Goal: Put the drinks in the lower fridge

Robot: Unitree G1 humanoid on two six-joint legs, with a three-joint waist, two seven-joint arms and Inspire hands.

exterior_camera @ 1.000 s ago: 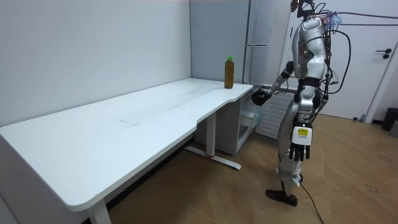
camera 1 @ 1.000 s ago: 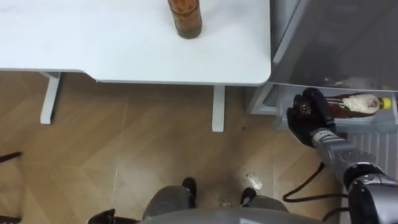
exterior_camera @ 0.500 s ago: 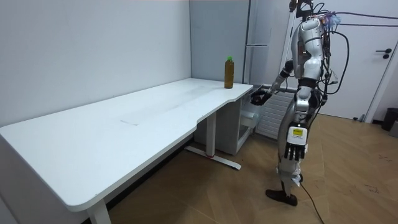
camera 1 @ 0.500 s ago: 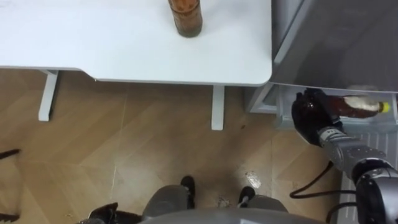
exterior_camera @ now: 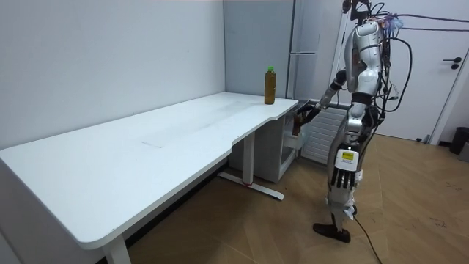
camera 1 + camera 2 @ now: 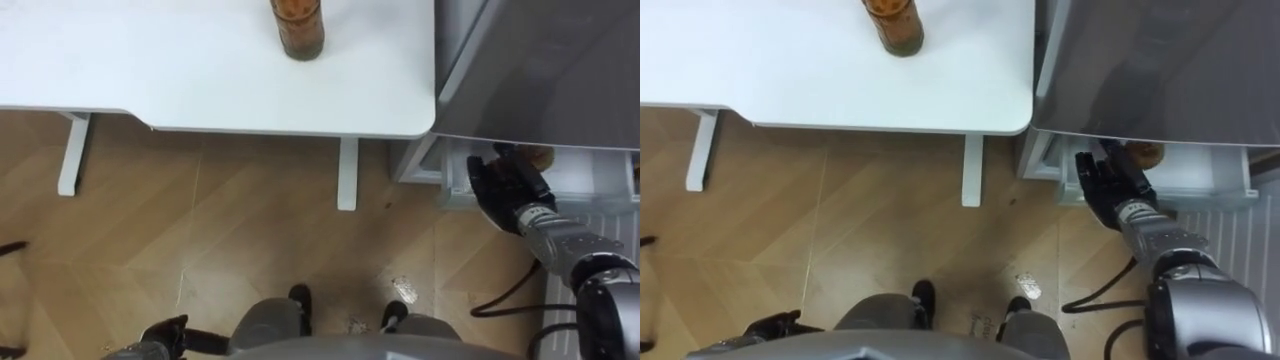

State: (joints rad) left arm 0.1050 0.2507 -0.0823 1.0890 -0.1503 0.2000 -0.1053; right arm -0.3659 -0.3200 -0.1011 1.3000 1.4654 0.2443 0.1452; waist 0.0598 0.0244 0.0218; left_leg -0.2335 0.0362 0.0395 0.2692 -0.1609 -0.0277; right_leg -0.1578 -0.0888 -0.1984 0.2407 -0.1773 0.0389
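Overhanging the drawer, the grey fridge half-hides the bottle beyond the slack-fingered right hand.

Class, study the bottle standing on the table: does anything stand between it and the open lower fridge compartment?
Nothing on the table blocks the bottle. Its top toward the lower fridge compartment is bare, but the right hand sits at the opening, by another bottle.

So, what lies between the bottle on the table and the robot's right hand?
In the left eye view, from the bottle runs bare table to its corner, then the rim of the lower fridge, then the right hand; nothing else.
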